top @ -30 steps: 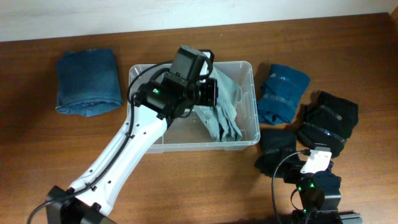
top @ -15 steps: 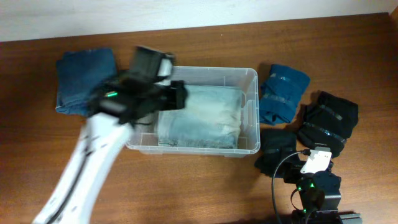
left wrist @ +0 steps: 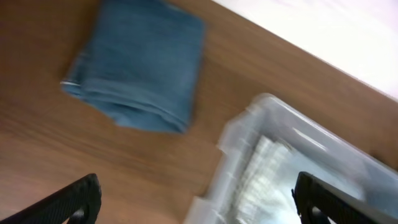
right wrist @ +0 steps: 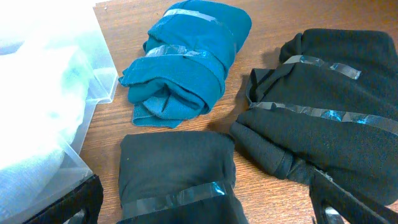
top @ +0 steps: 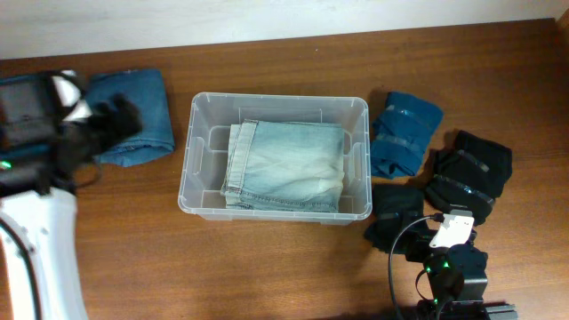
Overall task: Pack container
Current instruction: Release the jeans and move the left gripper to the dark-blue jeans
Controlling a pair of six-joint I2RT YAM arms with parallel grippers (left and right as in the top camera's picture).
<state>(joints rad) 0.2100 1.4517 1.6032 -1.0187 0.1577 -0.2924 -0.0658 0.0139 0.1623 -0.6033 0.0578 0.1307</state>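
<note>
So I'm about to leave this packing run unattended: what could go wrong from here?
The light jeans cover most of the container floor, so more clothes may pile above the rim. The left gripper is open near the blue jeans; gripping only one layer could unfold them. The teal bundle and black bundles lie close together, so a grab there could snag two at once.

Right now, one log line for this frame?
container: light jeans folded inside | left gripper: open, empty, near dark blue jeans | right gripper: open, empty, by black bundles
</note>
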